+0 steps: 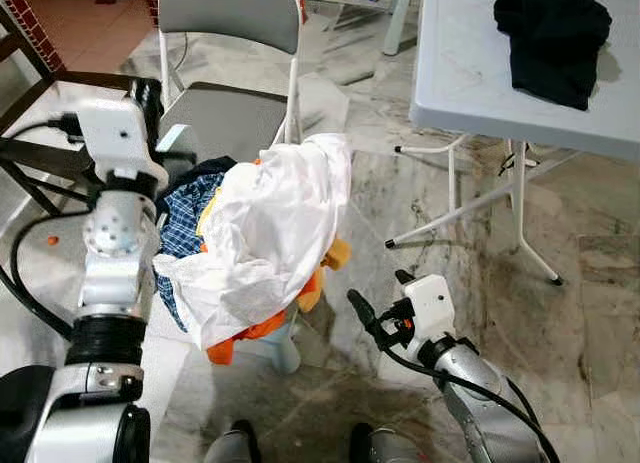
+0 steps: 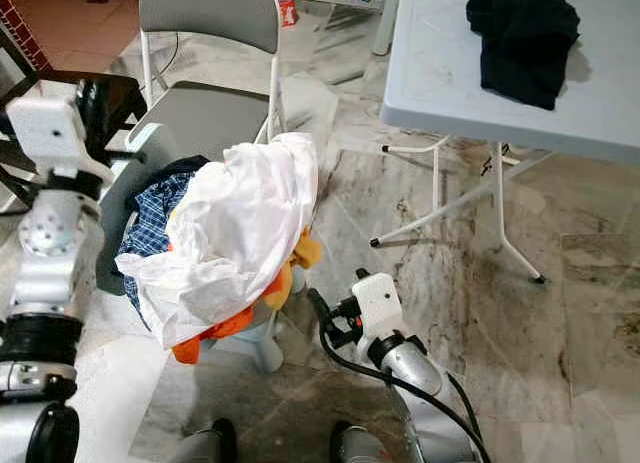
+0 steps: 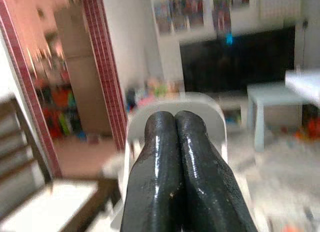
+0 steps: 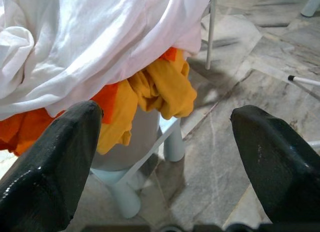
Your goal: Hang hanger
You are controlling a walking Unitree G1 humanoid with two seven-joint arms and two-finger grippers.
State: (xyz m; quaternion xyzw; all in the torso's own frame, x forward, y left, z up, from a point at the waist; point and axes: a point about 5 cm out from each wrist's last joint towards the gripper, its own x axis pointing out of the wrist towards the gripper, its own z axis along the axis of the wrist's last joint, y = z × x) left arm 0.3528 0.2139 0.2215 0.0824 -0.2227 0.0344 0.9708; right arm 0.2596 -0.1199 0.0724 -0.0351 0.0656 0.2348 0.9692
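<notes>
Beside the folding chair (image 1: pixel 235 43), a small pale stool (image 4: pixel 135 162) carries a heap of laundry: a white garment (image 1: pixel 270 223) draped over the top, a blue checked shirt (image 1: pixel 190 218) tucked against it, and orange and yellow clothes (image 4: pixel 150 96) hanging out below. The right gripper (image 1: pixel 385 308) sits low, near the yellow cloth, its fingers spread wide with nothing between them. The left gripper (image 3: pixel 177 167) is raised by the chair, its two fingers pressed together on nothing, pointing toward the chair back and the room beyond.

No hanger is visible anywhere; if one exists, I would guess it lies buried in the heap, but I cannot tell. A black garment (image 1: pixel 555 43) lies on the white table (image 1: pixel 470 83), well apart from both arms.

The risk, as I judge it, is the pile itself. A reach into loose cloth could snag the white garment and drag everything off, or tip the light stool. Grabbing fabric alone instead of a hanger seems likely, too.
</notes>
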